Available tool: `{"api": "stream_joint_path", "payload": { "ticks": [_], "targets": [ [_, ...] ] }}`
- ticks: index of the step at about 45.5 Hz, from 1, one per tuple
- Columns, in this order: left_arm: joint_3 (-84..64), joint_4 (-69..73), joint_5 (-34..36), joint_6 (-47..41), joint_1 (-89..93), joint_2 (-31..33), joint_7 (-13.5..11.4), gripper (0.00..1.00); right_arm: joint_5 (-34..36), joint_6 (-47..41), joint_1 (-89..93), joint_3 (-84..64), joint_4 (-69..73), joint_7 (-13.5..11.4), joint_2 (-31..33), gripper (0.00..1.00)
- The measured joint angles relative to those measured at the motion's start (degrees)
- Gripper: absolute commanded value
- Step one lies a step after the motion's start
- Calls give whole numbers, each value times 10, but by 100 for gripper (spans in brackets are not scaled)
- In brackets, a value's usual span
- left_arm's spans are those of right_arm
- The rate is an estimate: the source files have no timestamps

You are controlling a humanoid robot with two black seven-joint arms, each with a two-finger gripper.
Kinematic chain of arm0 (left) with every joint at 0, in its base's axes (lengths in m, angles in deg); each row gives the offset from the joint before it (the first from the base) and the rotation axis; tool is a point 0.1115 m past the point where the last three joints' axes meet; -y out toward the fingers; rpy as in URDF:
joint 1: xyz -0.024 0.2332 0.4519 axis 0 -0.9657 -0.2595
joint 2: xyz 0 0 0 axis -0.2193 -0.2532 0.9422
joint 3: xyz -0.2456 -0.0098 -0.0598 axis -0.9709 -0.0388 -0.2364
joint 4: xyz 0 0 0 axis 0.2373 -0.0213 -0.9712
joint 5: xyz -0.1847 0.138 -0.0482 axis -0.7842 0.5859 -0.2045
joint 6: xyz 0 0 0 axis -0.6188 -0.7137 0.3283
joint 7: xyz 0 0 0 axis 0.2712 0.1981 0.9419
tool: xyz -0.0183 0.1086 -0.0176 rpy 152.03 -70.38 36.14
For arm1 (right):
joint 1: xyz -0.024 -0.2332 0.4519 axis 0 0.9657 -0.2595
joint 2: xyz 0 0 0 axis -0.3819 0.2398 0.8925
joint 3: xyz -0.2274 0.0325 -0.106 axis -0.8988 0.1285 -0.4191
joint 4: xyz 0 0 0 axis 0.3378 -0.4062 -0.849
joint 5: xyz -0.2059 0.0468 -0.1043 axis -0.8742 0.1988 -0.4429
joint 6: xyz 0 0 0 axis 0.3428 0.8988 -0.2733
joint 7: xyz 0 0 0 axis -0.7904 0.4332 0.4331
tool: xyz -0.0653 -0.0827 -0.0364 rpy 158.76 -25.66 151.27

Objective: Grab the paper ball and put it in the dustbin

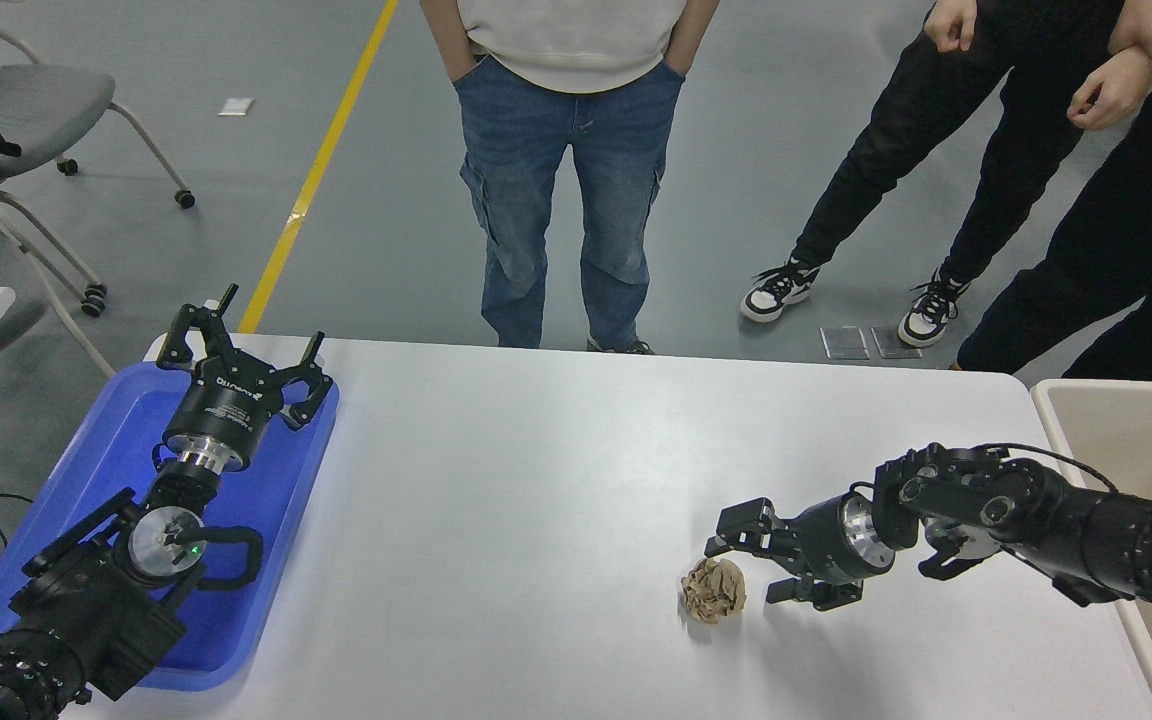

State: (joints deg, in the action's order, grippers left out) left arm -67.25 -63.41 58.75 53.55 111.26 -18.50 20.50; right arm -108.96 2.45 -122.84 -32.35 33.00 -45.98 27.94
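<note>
The tan crumpled paper ball (714, 590) lies on the white table (536, 480), right of the middle and near the front. My right gripper (744, 570) comes in from the right edge, low over the table. It is open, its fingers just right of the ball and a little beyond it, not closed on it. The beige dustbin (1086, 420) stands off the table's right end, partly behind my right arm. My left gripper (236, 345) is parked open over the blue tray at the left.
A shallow blue tray (86, 470) lies on the table's left end under the left arm. One person in jeans stands at the far edge in the middle, and others in black stand at the far right. Office chairs stand at the upper left.
</note>
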Motion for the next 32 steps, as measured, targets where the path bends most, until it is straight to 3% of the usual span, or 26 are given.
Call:
{"api": "stream_joint_path", "payload": {
  "ticks": [15, 18, 20, 25, 29, 31, 32],
  "targets": [
    [0, 0, 0, 0, 0, 0, 0, 100, -4, -1, 10, 0, -4, 1, -1, 89],
    [0, 0, 0, 0, 0, 0, 0, 100, -4, -1, 10, 0, -3, 1, -1, 83],
    [0, 0, 0, 0, 0, 0, 0, 100, -5, -1, 11, 0, -2, 1, -1, 72],
    [0, 0, 0, 0, 0, 0, 0, 100, -8, -2, 12, -1, -1, 2, -1, 34],
    [0, 0, 0, 0, 0, 0, 0, 100, -23, -2, 12, -1, 1, 4, -1, 16],
    [0, 0, 0, 0, 0, 0, 0, 100, -31, -2, 12, -1, 3, 6, -1, 1],
    [0, 0, 0, 0, 0, 0, 0, 100, -36, -2, 12, -1, 3, 8, -1, 0]
  ]
}}
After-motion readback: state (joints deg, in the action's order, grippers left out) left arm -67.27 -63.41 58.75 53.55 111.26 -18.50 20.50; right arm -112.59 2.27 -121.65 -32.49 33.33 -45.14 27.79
